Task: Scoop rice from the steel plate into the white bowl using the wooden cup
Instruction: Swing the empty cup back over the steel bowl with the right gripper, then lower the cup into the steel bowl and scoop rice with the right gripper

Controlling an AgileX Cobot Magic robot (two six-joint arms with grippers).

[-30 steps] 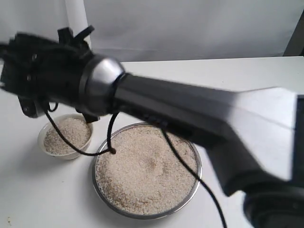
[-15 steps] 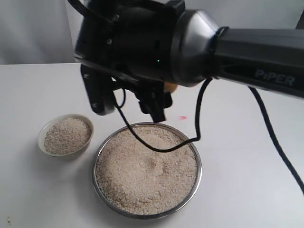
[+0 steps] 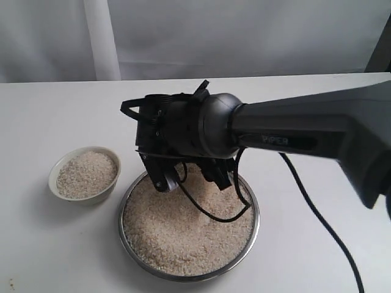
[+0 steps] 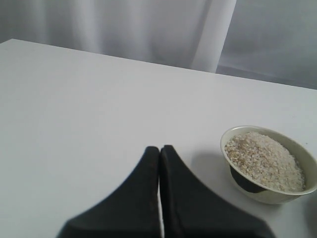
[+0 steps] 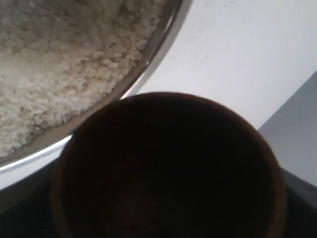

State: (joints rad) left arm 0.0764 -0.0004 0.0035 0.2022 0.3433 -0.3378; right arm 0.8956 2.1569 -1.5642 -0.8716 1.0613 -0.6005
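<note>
A black right gripper point(image 3: 190, 178) hangs low over the steel plate point(image 3: 252, 229), a wide, shallow dish of shiny metal with a thin raised rim that sits toward the near edge of the white tabletop point(image 3: 55, 116). The rice point(image 3: 183, 235), small pale beige grains, fills the plate in a loose, rough-surfaced heap. The gripper's jaws stand wide around the wooden cup point(image 5: 168, 168). In the right wrist view the cup shows a round, dark hollow with a reddish-brown lip, and it sits at the plate's rim, partly over the grains and partly over bare tabletop. From the exterior view the cup is hidden behind the gripper's body.

The white bowl point(image 3: 85, 176), small, smooth and cream-coloured with sloping sides, sits just beside the plate on the side toward the tabletop's left edge, without touching it, and holds its own mound of grains.

The left gripper point(image 4: 159, 148) hovers above bare tabletop near the bowl, its two matte black fingers pressed flat together.
</note>
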